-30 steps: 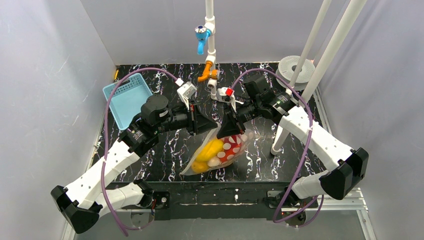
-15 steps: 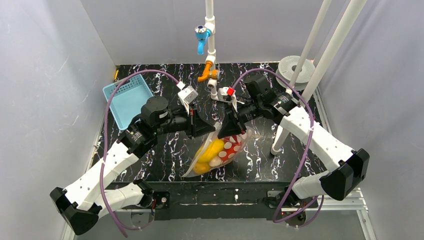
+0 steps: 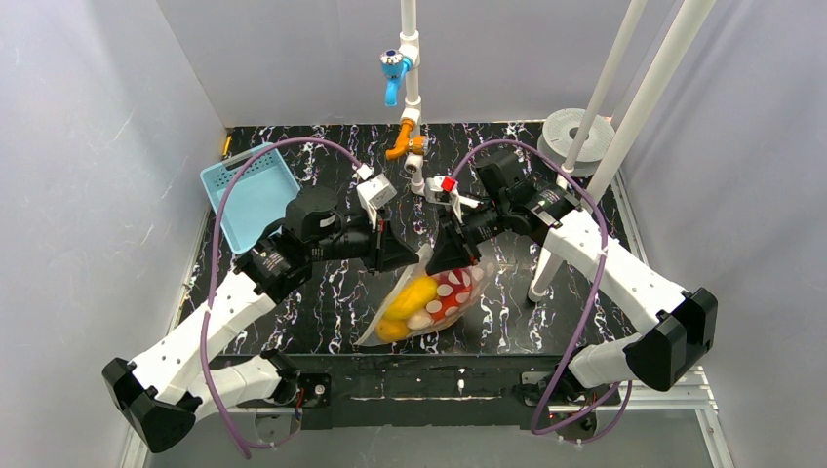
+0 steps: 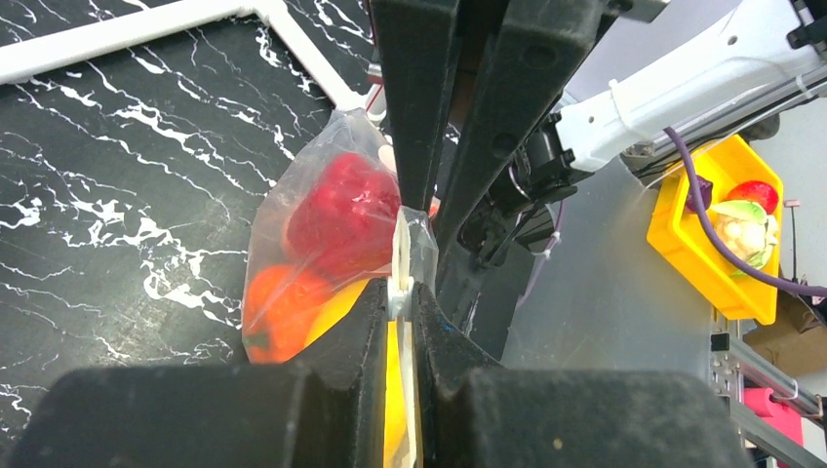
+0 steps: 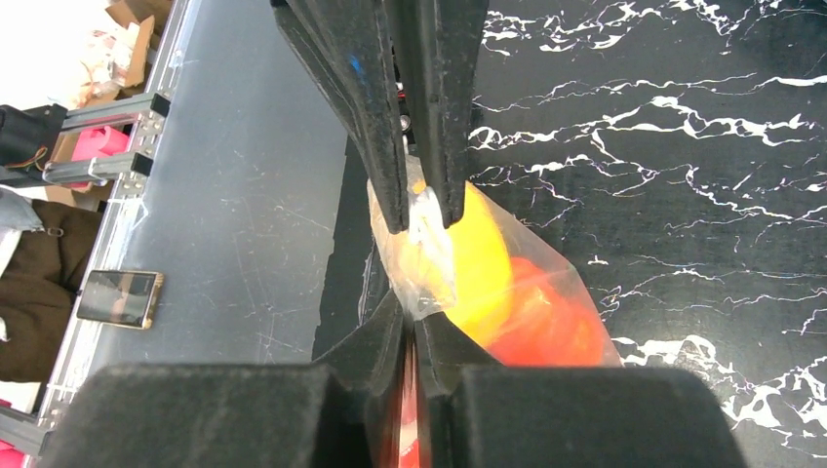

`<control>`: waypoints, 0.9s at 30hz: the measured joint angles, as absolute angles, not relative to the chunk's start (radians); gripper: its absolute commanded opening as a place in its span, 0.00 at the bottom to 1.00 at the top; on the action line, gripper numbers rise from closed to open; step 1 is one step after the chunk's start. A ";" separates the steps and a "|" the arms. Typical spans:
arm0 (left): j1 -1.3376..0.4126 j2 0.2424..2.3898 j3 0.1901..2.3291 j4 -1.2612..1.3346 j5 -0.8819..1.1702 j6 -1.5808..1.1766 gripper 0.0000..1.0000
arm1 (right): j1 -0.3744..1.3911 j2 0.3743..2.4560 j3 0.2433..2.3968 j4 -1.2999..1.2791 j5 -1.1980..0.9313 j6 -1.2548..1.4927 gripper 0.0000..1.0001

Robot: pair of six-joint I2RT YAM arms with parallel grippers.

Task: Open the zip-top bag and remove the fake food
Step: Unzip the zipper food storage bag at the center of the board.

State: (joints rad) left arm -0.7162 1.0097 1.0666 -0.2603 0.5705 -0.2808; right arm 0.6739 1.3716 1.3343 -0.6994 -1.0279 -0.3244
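left gripper point(image 4: 400, 292) pinches zip-top bag point(image 3: 437, 298) rim, right gripper point(image 5: 414, 330) opp side

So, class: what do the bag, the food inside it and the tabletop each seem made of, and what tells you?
Zip-top bag: thin clear plastic film, glossy; it wrinkles and its contents show through. Fake food: likely moulded plastic, smooth, shiny, flat yellow and red colours. Table: black with white veins, marble-look; real stone or print, unclear.
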 measured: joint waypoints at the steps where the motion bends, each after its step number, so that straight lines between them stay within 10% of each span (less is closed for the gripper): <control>1: -0.716 1.013 1.067 -0.267 0.571 -0.276 0.00 | 0.674 1.372 1.333 -0.700 -1.030 -0.327 0.21; 13: -0.716 1.024 1.067 -0.293 0.601 -0.260 0.00 | 0.671 1.371 1.332 -0.713 -1.121 -0.369 0.65; 27: -0.716 1.023 1.093 -0.293 0.615 -0.270 0.00 | 0.671 1.365 1.370 -0.684 -1.155 -0.258 0.51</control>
